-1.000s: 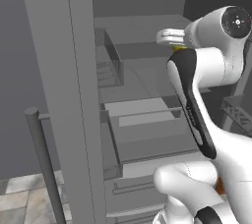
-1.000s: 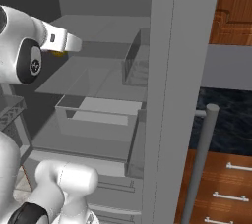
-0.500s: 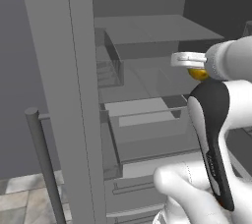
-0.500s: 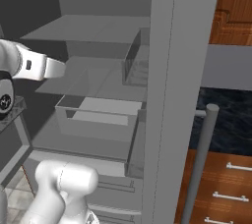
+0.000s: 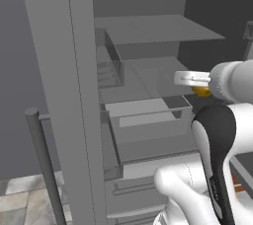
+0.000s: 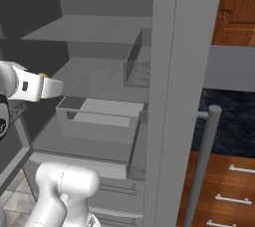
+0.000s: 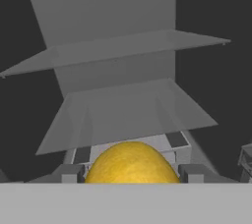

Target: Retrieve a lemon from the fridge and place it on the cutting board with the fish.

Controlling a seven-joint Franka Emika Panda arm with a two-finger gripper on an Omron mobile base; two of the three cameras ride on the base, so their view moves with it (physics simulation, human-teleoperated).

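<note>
We see the gripper [image 7: 132,174] clamped around a yellow lemon [image 7: 131,163]. It hangs in front of the open grey fridge [image 5: 74,95], level with its shelves [image 5: 158,29].

no text, label, brand, number or sign can be read anywhere here. the fridge [image 5: 74,95] walls, door edges and shelves are plain grey. the wooden drawers [image 6: 224,191] beside it carry bare metal handles, without markings.

The end effector [image 6: 50,87], apparently gripping the lemon [image 6: 44,75], hovers before the open fridge [image 6: 124,71].
</note>
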